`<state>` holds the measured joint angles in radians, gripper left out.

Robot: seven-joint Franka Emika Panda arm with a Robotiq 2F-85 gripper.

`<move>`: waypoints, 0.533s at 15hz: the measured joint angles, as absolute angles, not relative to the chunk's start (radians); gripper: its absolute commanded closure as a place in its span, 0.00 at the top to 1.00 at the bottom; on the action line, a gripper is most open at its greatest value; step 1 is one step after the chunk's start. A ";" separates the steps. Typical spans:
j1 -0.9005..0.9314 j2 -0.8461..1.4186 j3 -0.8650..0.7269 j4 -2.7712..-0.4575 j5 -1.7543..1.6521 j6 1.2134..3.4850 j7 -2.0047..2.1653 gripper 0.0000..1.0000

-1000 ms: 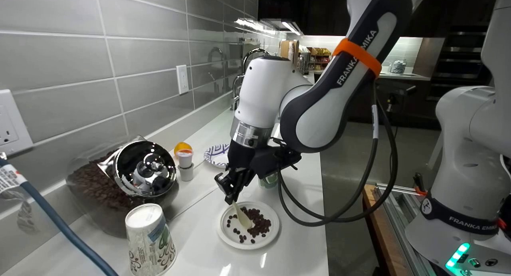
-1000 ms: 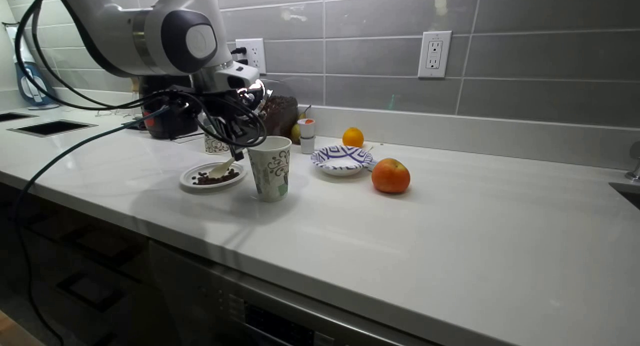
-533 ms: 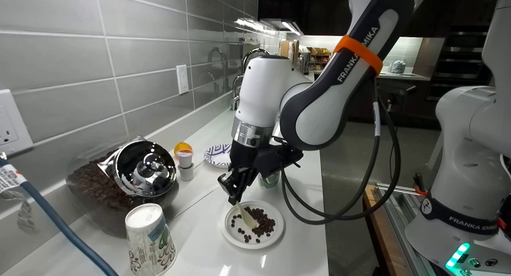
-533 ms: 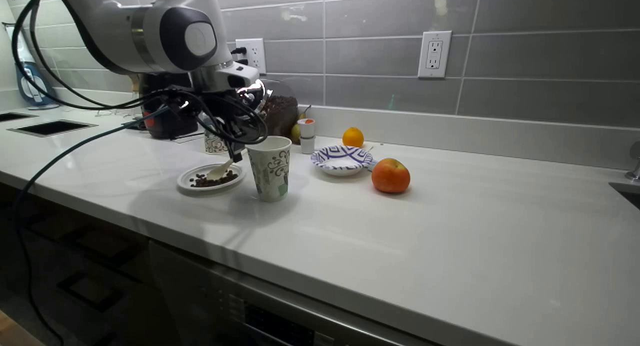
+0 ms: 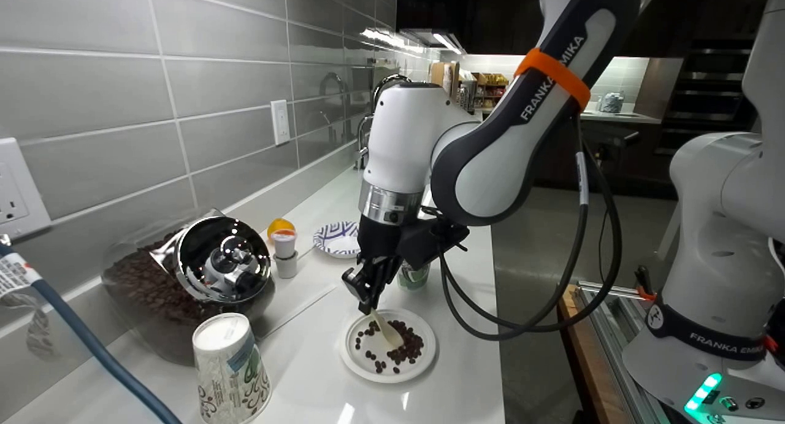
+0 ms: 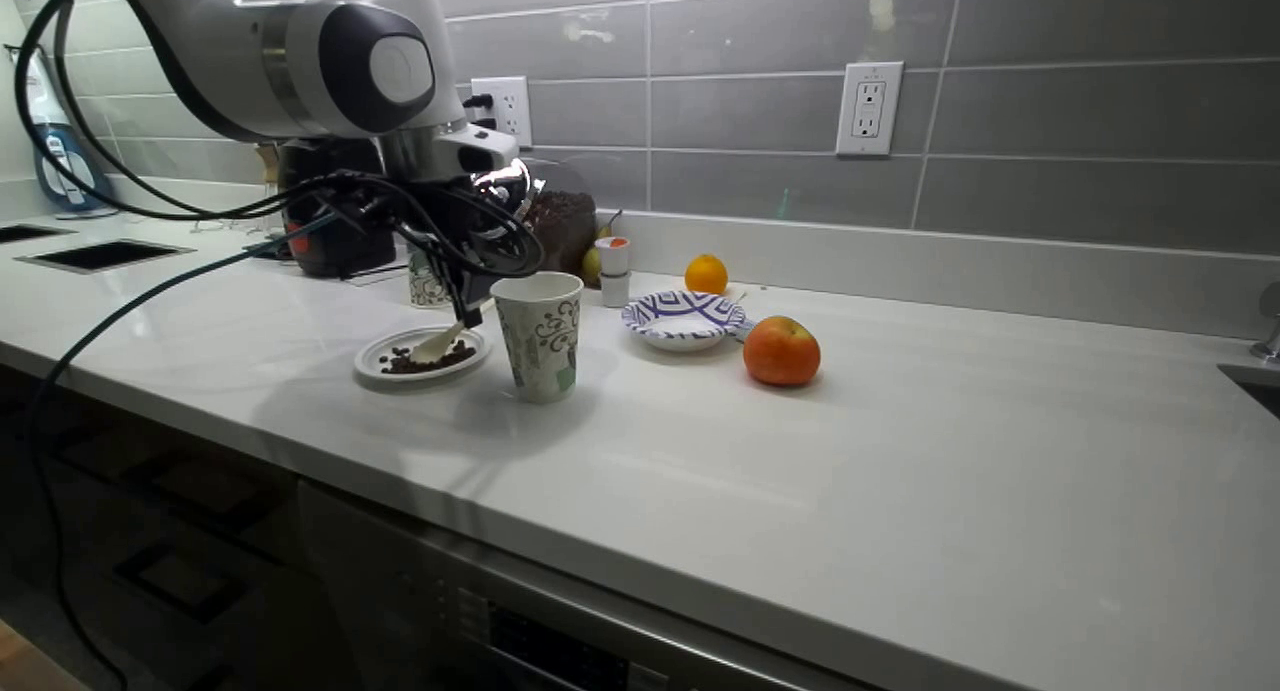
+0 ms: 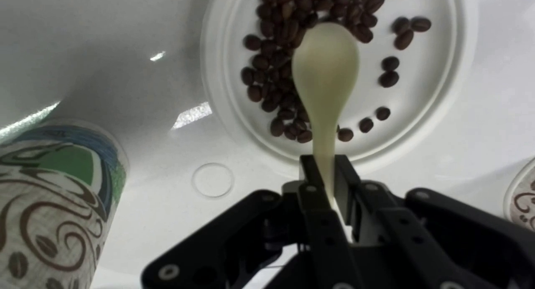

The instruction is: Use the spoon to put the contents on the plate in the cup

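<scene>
Fingers [image 7: 311, 186] pinching the spoon [image 7: 326, 67] by its handle, bowl angled down at the beans [image 7: 288, 29] on the plate [image 7: 418, 88]! Wants a low push into them, a levelling tilt, then a smooth carry to the upright cup [image 6: 543, 341].

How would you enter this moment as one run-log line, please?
pincer: holds spoon | spoon: over beans, contact unclear | beans: on plate | open cup: upright, apart from plate

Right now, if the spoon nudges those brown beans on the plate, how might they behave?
The beans will probably scatter easily, since several lie apart. Their rounded sides suggest some may roll. The raised rim of the plate might stop strays.
</scene>
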<state>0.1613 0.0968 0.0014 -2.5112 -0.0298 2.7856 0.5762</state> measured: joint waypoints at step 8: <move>0.159 0.095 -0.001 -2.511 -0.131 2.779 0.576 0.03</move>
<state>0.1588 0.0954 -0.0011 -2.5115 -0.1313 2.7793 0.5755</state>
